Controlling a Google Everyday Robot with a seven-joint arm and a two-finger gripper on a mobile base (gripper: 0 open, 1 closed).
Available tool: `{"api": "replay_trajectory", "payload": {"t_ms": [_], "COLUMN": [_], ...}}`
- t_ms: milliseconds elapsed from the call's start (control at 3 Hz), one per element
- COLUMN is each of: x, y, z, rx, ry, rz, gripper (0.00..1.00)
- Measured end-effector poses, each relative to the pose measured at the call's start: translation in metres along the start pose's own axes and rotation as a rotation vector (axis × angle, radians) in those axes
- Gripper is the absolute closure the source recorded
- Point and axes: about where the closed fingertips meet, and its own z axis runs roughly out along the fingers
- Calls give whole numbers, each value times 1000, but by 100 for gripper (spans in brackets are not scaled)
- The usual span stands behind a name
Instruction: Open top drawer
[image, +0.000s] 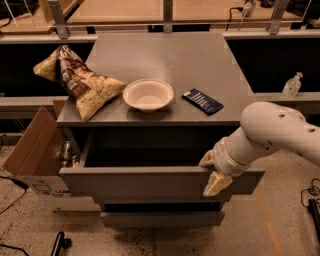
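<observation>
a: where is the top drawer (140, 183) now?

b: it stands pulled out from the grey cabinet (165, 50). its flat matte front panel has no handle and is almost as wide as the cabinet. the inside lies in dark shadow under the cabinet top.

a: and the gripper (212, 172)?

b: it is at the right part of the drawer front, on the upper edge. one cream finger (208, 159) sits on the inner side of the edge, and the other hangs down over the outer face, so the open gripper straddles the panel without grasping it. the smooth round white arm (272, 131) comes in from the right.

a: what lies on the cabinet top?

b: a crumpled shiny chip bag (75, 82) at the left corner. a round shallow pale bowl (148, 94) is just beside it. a flat dark blue packet (202, 101) lies to the right, apart from the bowl.

a: other things?

b: a narrower grey drawer front (162, 219) below, and an open brown cardboard box (29, 149) on the speckled floor at the left. a small clear bottle (292, 84) is on a ledge at the right.
</observation>
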Motion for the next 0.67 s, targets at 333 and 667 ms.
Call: {"api": "replay_trajectory", "payload": {"t_ms": [333, 667], "x": [-17, -32], "y": [26, 45], "z": [-12, -31], "rx": [-22, -6], "ry": [-25, -63], "rz": [-31, -68], "gripper": [38, 20]}}
